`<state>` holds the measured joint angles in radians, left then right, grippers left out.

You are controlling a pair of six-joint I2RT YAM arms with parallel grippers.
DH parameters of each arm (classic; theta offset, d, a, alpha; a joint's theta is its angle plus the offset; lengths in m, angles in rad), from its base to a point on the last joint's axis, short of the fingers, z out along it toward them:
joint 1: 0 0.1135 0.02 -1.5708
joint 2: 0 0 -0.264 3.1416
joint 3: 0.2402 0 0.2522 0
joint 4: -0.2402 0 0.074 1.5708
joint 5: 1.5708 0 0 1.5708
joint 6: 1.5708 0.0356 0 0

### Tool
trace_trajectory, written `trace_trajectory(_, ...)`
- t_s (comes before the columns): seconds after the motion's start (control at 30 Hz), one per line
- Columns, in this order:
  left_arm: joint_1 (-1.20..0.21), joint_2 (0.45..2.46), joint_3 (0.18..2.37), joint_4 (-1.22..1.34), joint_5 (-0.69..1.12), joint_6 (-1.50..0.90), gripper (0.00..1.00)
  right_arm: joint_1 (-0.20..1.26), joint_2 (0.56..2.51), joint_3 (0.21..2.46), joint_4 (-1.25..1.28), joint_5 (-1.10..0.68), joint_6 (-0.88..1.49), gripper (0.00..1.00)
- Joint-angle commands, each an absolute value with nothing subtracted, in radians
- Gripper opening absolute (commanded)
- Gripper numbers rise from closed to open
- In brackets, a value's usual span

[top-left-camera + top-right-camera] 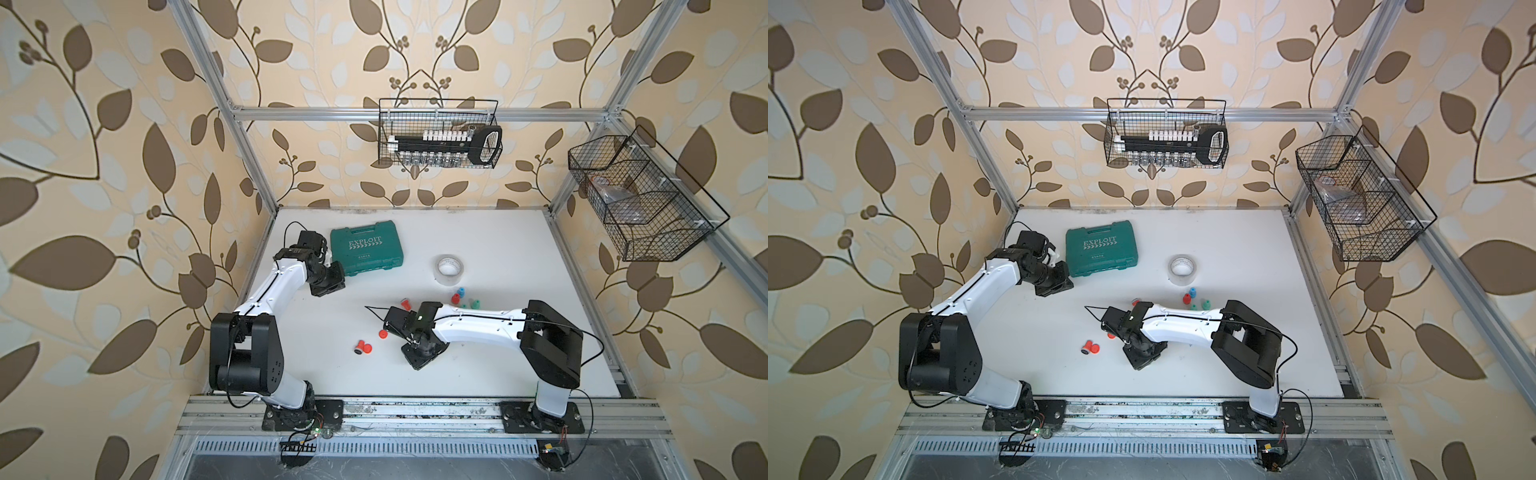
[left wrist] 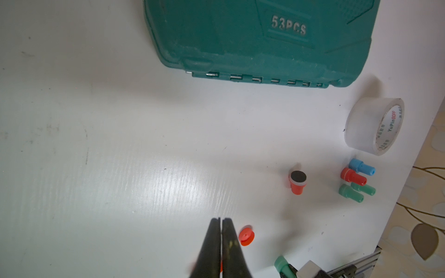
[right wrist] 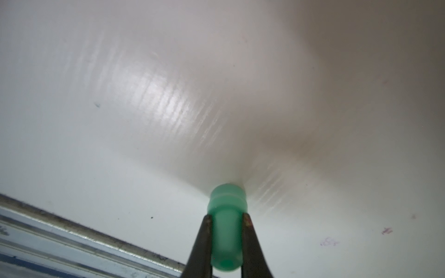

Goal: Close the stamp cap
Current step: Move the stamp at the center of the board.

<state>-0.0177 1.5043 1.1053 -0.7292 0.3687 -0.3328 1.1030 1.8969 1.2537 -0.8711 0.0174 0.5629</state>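
Note:
In the right wrist view, my right gripper (image 3: 227, 217) is shut on the narrow body of a green stamp (image 3: 227, 204), whose wide end touches the white table. In both top views the arm hides this stamp. My left gripper (image 2: 220, 220) is shut and holds nothing; it hangs above the table beside the green tool case. A red stamp (image 2: 297, 180) stands with its black pad facing up. Another red stamp (image 1: 363, 346) lies left of the right gripper (image 1: 417, 355).
A green tool case (image 1: 366, 248) lies at the back left, close to the left wrist. A roll of clear tape (image 1: 449, 270) sits behind a cluster of blue, red and green capped stamps (image 1: 461, 297). Wire baskets (image 1: 440, 135) hang on the walls.

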Motion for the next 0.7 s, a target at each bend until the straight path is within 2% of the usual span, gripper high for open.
trace_trajectory(0.0, -0.003, 1.496, 1.094, -0.732, 0.396, -0.334, 0.09, 1.113, 2.218, 1.06, -0.718, -0.055, 0.6, 0.0)
trace_trajectory(0.47, -0.003, 1.472, 1.081, -0.721, 0.396, -0.336, 0.12, 1.032, 1.91, 1.135, -0.804, 0.022, 0.569, 0.0)
trace_trajectory(0.67, -0.004, 1.472, 1.08, -0.721, 0.394, -0.336, 0.12, 0.996, 1.871, 1.175, -0.861, 0.039, 0.536, 0.0)
